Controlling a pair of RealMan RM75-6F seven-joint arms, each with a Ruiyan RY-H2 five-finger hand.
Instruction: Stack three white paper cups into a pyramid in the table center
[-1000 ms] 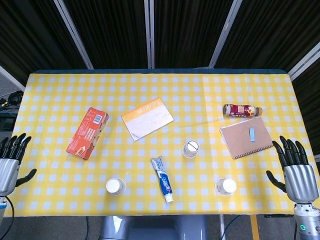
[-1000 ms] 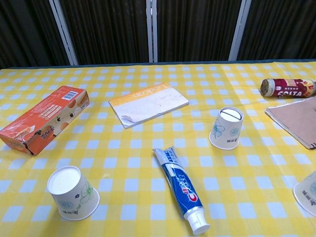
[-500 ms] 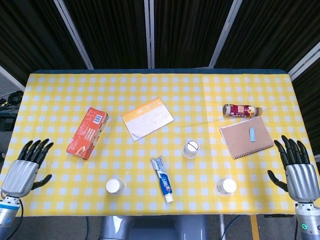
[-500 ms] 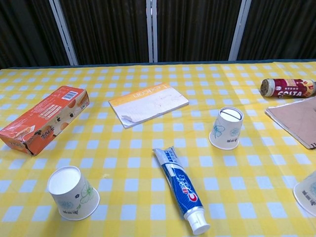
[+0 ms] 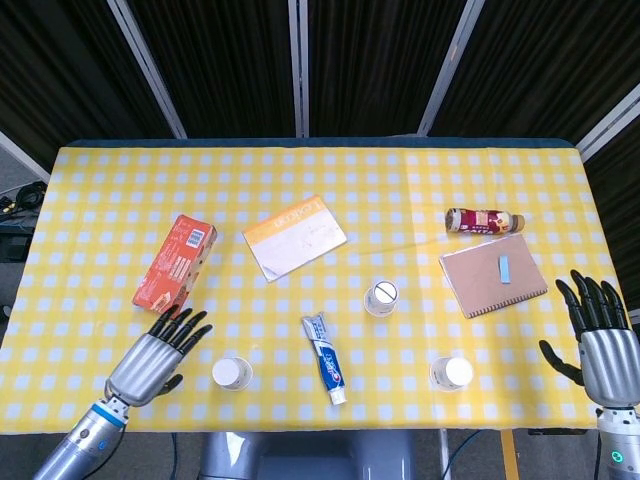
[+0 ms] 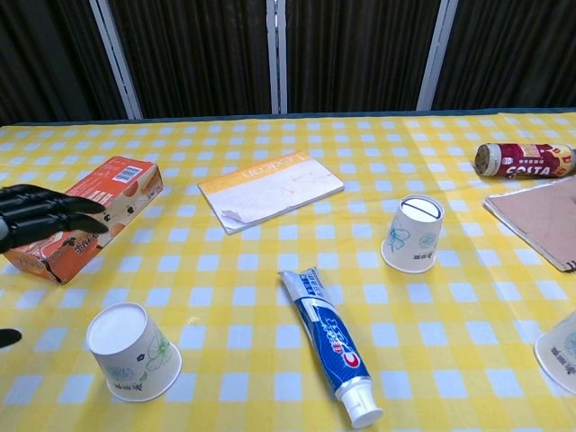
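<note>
Three white paper cups stand upside down on the yellow checked table (image 5: 420, 190). One cup (image 5: 232, 373) (image 6: 133, 351) is near the front left, one (image 5: 382, 297) (image 6: 413, 233) is right of centre, and one (image 5: 452, 374) (image 6: 560, 352) is at the front right, cut off in the chest view. My left hand (image 5: 158, 358) (image 6: 40, 216) hovers open just left of the front-left cup, fingers spread, holding nothing. My right hand (image 5: 600, 335) is open at the table's right edge, right of the front-right cup.
A toothpaste tube (image 5: 326, 358) (image 6: 329, 345) lies between the front cups. An orange box (image 5: 176, 265) (image 6: 79, 214) lies at the left, a booklet (image 5: 295, 236) (image 6: 270, 189) behind centre, a brown notebook (image 5: 492, 275) and a bottle (image 5: 484, 220) (image 6: 525, 159) at the right.
My left hand has swung in from the table's left edge toward the front-left cup and now shows in the chest view. My right hand has barely moved. The cups have not moved.
</note>
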